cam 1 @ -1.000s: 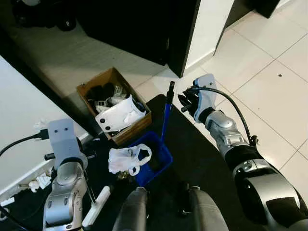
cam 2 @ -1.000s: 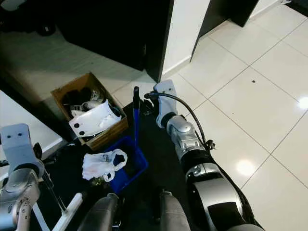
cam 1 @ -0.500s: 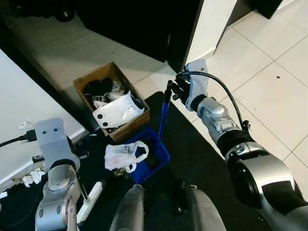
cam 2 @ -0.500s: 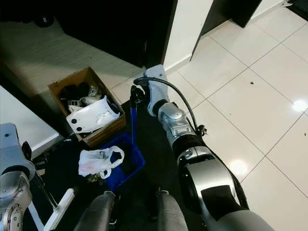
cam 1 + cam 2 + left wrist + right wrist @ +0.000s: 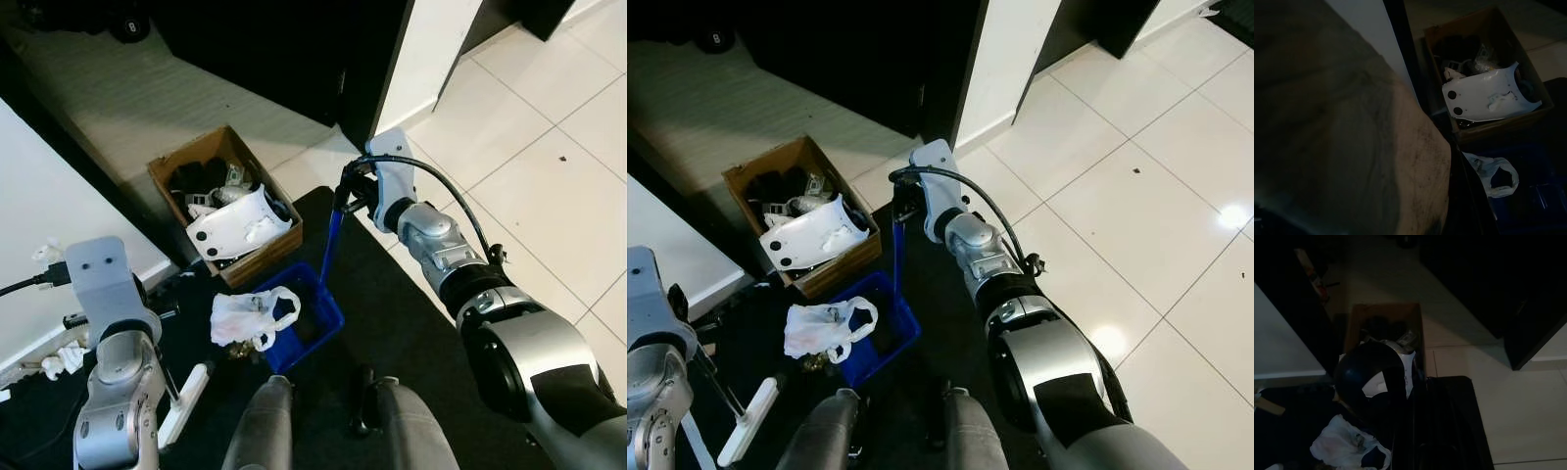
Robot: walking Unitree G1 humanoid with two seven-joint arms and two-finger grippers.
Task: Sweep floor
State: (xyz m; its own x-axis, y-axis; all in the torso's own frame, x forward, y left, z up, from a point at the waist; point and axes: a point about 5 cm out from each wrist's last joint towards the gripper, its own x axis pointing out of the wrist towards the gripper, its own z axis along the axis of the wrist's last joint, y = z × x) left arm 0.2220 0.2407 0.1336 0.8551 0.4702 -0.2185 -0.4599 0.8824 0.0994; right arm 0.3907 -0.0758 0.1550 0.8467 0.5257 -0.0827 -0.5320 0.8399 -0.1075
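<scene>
Right end effector (image 5: 351, 194) is at the top of the blue dustpan handle (image 5: 331, 240), its black fingers closed around the black grip where the upright pole ends. That pole drops to the blue dustpan (image 5: 306, 315), which sits on the dark mat (image 5: 411, 323) spread over the floor, just ahead of the robot's legs. A crumpled white plastic bag (image 5: 251, 318) lies against the dustpan's open edge, partly over its rim.

Beyond the dustpan, at the mat's far edge, stands an open cardboard box (image 5: 227, 212) holding dark odds and ends, with a white moulded cover (image 5: 238, 226) with two round holes lying across its top. The box rests beside the foot of a white wall (image 5: 44, 225) on the robot's left. Pale glossy floor tiles (image 5: 549, 166) run off to the right of the mat, and a dark doorway opening (image 5: 274, 49) lies ahead.

Left end effector (image 5: 118, 323) hangs low by the wall; whether its fingers are apart or together cannot be told. A slim white-headed stick, apparently a broom or brush handle (image 5: 184, 416), slants by that arm near the floor, though any contact with it is unclear. Scraps of white litter (image 5: 61, 362) lie at the wall's base.

The left wrist view is dim, yet the box (image 5: 1488, 93) and bag (image 5: 1496, 176) can be made out.
</scene>
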